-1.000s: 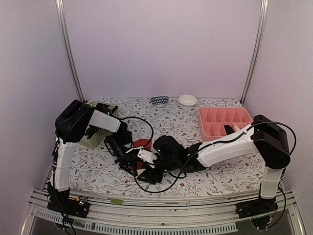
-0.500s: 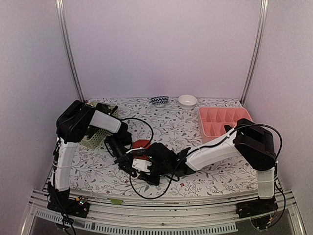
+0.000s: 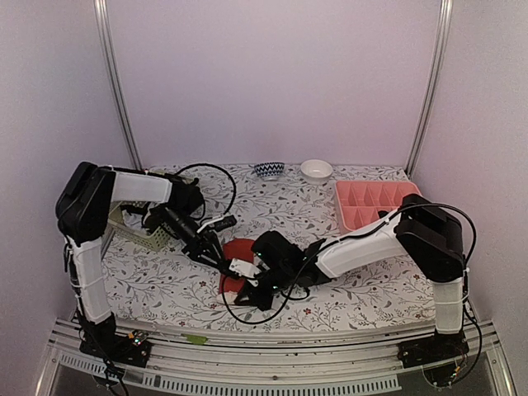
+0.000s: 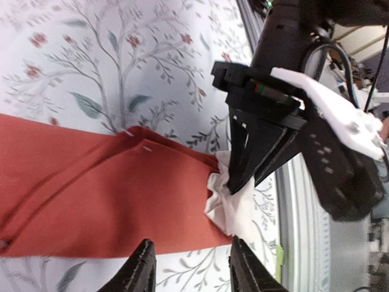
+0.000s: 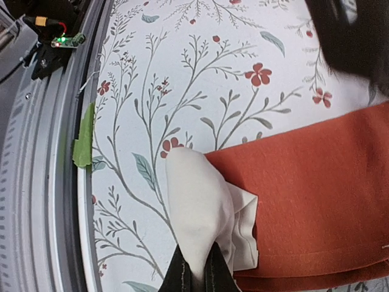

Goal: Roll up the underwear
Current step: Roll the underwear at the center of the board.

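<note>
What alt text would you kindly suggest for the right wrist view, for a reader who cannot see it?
The right gripper, shut, pinches the cream-white end of the red-orange underwear, which lies on a floral tablecloth. A strip of green tape sits near the table's metal edge at left.

High rear camera overlooks everything; both close wrist cameras seemingly share underwear point(image 4: 121, 201).

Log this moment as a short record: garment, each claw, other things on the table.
garment: red-orange underwear, spread on the floral cloth, not yet rolled
right claw: shut on its cream-white part
left claw: open, at the garment's edge, holding nothing
other items: pink tray, green basket, patterned bowl, white bowl
</note>
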`<state>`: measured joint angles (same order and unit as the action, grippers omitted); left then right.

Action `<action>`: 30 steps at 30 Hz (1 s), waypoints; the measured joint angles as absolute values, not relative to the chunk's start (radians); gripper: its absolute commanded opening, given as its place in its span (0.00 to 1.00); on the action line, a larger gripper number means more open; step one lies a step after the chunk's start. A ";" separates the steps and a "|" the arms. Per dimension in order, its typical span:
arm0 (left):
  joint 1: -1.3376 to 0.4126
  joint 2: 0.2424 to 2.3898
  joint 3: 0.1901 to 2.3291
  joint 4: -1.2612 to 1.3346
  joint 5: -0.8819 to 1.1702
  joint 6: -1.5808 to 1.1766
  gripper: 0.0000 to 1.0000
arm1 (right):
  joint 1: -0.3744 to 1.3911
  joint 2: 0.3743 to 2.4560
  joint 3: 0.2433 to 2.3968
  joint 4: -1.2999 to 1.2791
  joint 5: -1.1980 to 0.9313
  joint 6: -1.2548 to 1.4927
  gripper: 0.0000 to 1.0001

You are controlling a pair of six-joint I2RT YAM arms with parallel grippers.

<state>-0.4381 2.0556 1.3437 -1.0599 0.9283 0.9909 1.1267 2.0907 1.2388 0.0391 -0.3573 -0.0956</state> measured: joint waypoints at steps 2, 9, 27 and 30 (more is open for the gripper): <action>-0.402 1.954 1.288 -0.973 0.926 0.948 0.45 | 1.102 2.091 1.246 0.014 -0.422 -0.034 0.00; -0.330 1.597 1.016 -0.656 0.875 0.825 0.46 | 1.005 2.127 1.296 -0.030 -0.651 0.185 0.00; -0.728 1.243 0.533 -0.186 0.482 0.838 0.48 | 0.934 2.339 1.511 -0.133 -0.968 0.492 0.00; -0.787 1.313 0.533 -0.119 0.408 0.838 0.48 | 0.928 2.361 1.529 -0.137 -1.002 0.525 0.00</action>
<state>-0.7868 1.3128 0.5331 -0.1192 0.4080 0.8375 0.9279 2.3611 1.5288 -0.1368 -1.0016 0.5255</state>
